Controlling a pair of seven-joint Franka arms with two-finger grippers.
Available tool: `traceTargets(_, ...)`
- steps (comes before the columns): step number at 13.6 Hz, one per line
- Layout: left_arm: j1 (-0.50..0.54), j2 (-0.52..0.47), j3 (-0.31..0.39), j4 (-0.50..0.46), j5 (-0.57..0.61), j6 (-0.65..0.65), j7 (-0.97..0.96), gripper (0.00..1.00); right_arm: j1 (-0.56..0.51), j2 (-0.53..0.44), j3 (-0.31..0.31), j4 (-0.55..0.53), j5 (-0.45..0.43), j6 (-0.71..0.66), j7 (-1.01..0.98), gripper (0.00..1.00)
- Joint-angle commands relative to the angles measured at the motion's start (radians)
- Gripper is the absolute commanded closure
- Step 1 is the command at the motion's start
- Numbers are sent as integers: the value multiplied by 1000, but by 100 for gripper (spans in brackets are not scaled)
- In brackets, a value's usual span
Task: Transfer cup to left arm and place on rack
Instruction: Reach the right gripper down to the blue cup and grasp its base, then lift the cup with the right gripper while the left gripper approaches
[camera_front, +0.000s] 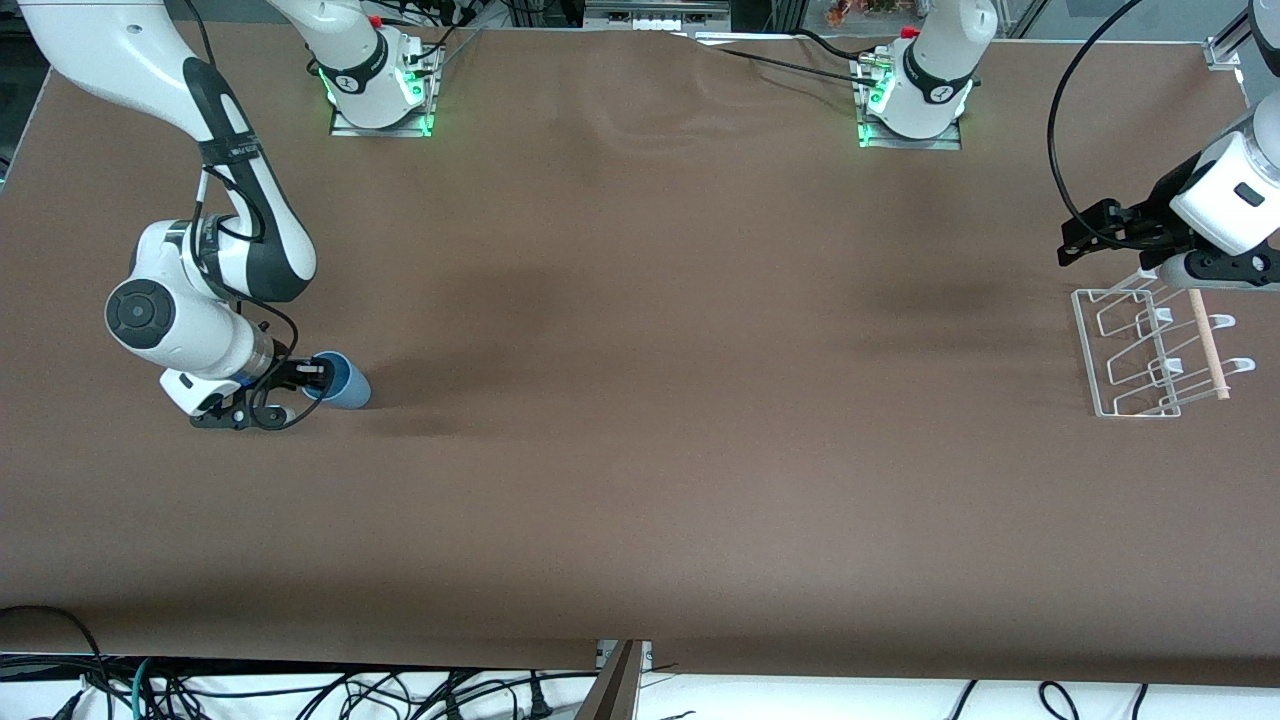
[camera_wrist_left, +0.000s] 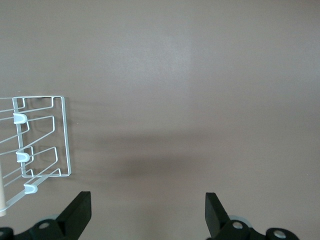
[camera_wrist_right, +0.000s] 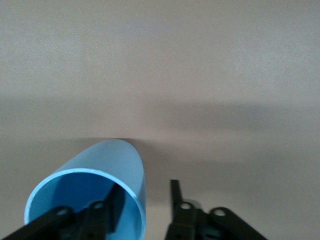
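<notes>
The light-blue cup (camera_front: 341, 383) stands upright on the table at the right arm's end, its mouth toward my right gripper (camera_front: 314, 378). In the right wrist view the cup (camera_wrist_right: 102, 167) fills the lower corner. My right gripper (camera_wrist_right: 145, 198) is open and straddles the rim: one finger sits inside the mouth, the other stands outside with a gap to the wall. My left gripper (camera_front: 1082, 234) is open and empty, over the table beside the white wire rack (camera_front: 1140, 350) at the left arm's end. In the left wrist view the gripper (camera_wrist_left: 148, 216) is spread wide, with the rack (camera_wrist_left: 45, 135) to one side.
A pale wooden dowel (camera_front: 1207, 345) lies across the rack's top. The two arm bases (camera_front: 380, 90) (camera_front: 915, 100) stand at the table's edge farthest from the front camera. Brown table surface (camera_front: 650, 400) lies between cup and rack.
</notes>
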Motion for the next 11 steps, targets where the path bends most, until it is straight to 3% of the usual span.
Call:
traceTargets(1,-2,8,-6,23,23,-23,-18,0,-11,-9,7,-2,16,6,2,100)
traceTargets(6,-2,6,-6,24,23,-43,-18,0,-7,-5,18,18,162,4,-2,100)
traceTargets(11,-1,6,-3,24,23,-60,-9,0,3,5,156,168,358,-107,-1,100)
